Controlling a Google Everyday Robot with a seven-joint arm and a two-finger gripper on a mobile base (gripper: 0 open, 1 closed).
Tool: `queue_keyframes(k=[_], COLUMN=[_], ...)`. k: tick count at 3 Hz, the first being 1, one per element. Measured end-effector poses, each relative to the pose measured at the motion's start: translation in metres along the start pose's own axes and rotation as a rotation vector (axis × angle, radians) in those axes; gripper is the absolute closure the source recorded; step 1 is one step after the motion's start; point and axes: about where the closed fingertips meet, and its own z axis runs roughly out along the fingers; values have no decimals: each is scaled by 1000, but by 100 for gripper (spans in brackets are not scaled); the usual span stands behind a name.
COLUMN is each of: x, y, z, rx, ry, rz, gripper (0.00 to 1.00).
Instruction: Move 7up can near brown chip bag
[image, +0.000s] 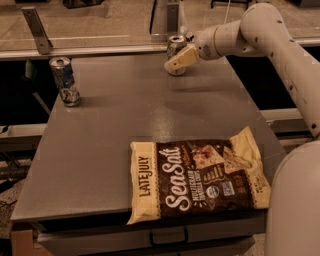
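Observation:
The 7up can (175, 45) stands upright at the far edge of the grey table (125, 125), right of centre. My gripper (173, 61) has come in from the right and is at the can, its cream tip overlapping the can's lower front. The brown chip bag (197, 179) lies flat at the table's near right edge, with its "Sea Salt" script facing up. The can and the bag are far apart, with most of the table's depth between them.
A silver can with blue and red markings (65, 81) stands at the far left of the table. A metal rail (100, 49) runs behind the table's far edge. My white arm (280, 45) reaches along the right side, and my body (295, 205) fills the near right corner.

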Motion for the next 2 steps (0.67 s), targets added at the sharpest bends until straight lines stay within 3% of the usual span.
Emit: queue_keyframes(k=[1,2], x=[12,15], y=[-10,-12], z=[14,29], rx=[49,47], ry=[-18,-40], rz=[58,101], gripper=[0,20])
